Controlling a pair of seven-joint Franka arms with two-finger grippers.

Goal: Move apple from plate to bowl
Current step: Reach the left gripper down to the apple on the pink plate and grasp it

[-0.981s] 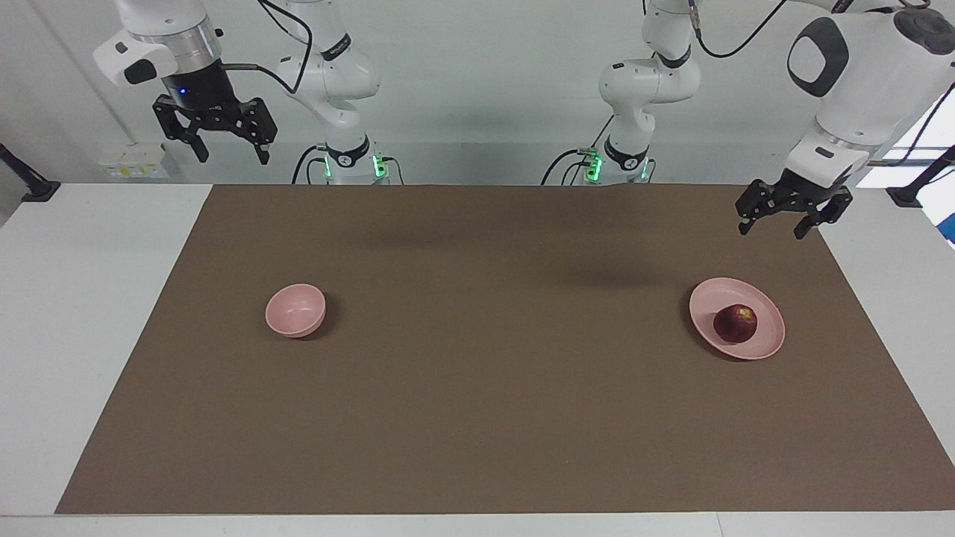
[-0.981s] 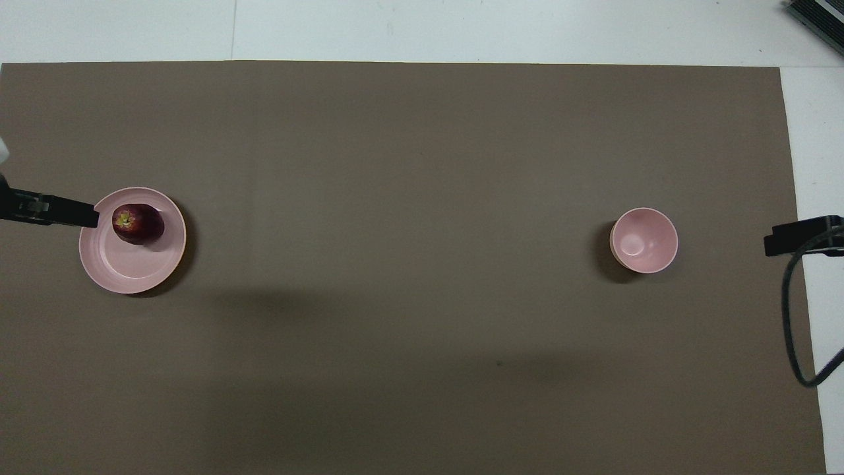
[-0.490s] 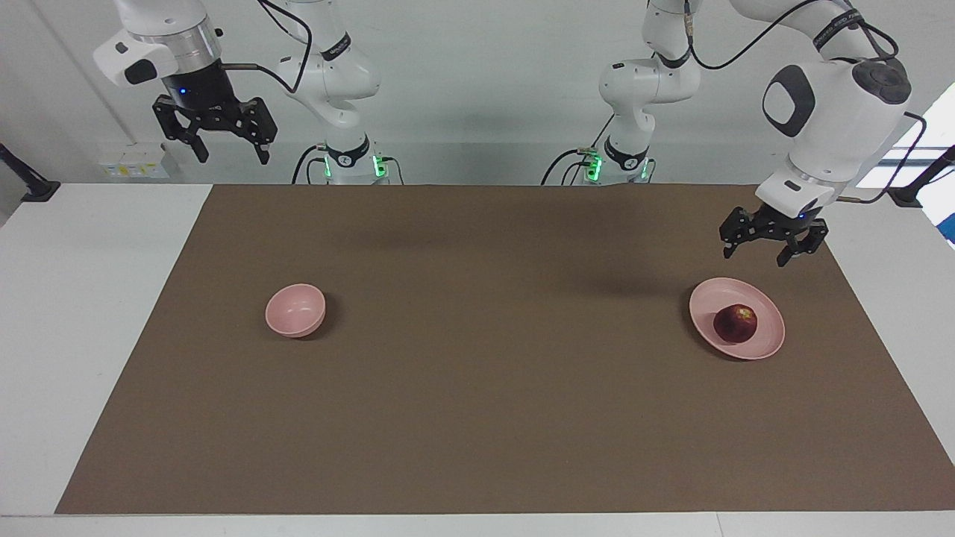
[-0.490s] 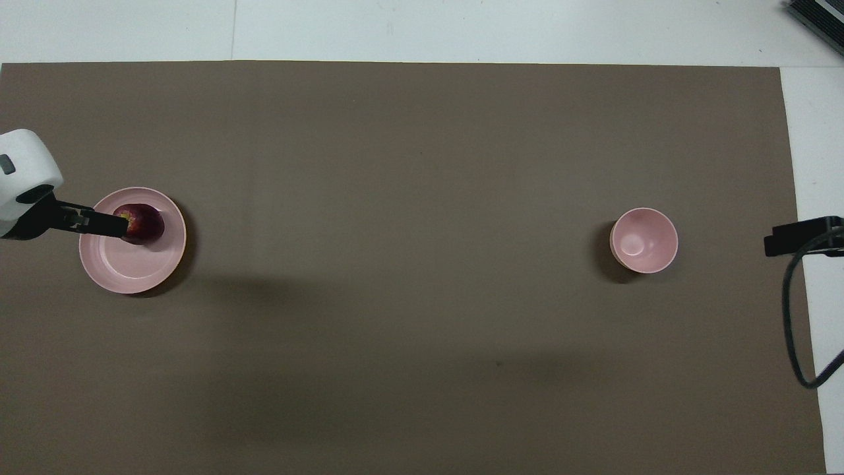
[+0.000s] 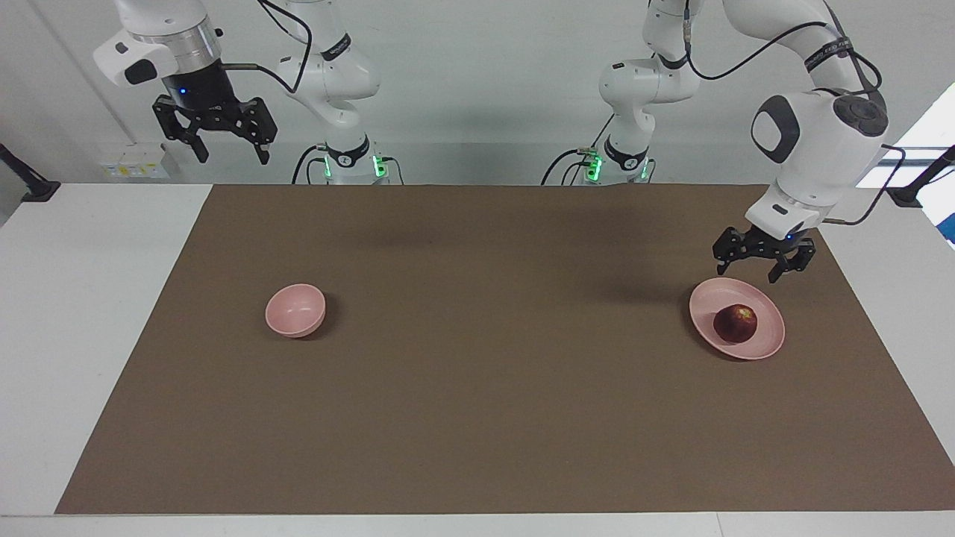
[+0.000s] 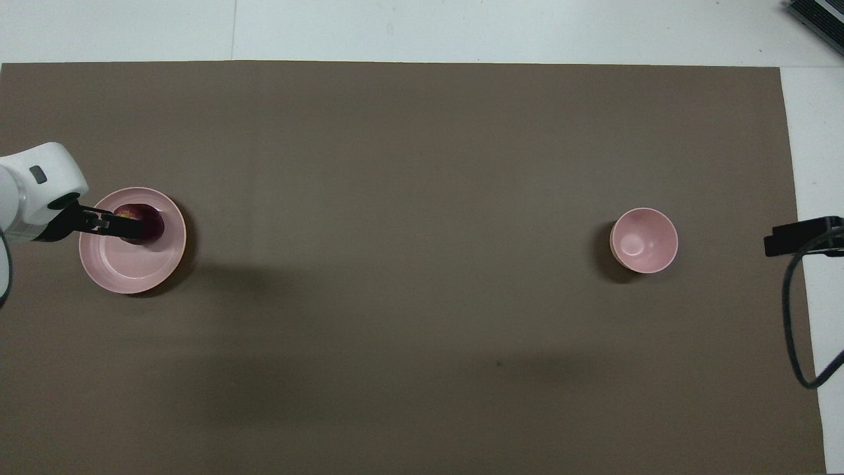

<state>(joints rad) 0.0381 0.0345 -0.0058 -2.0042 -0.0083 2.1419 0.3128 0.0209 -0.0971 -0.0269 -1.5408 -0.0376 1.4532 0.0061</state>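
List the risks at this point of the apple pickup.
1. The open left gripper hangs roughly over the apple, not over the plate's rim; descending off-centre could hit the rim and tip the plate.
2. The round apple may roll if one finger touches first.
3. The bowl is barely wider than the apple, so a release off-centre could miss.

Bare brown mat point(image 5: 492, 388) stretches between the plate point(image 5: 768, 343) and the bowl point(image 5: 295, 310); the apple point(image 5: 736, 324) sits uncovered, open from above and every side.
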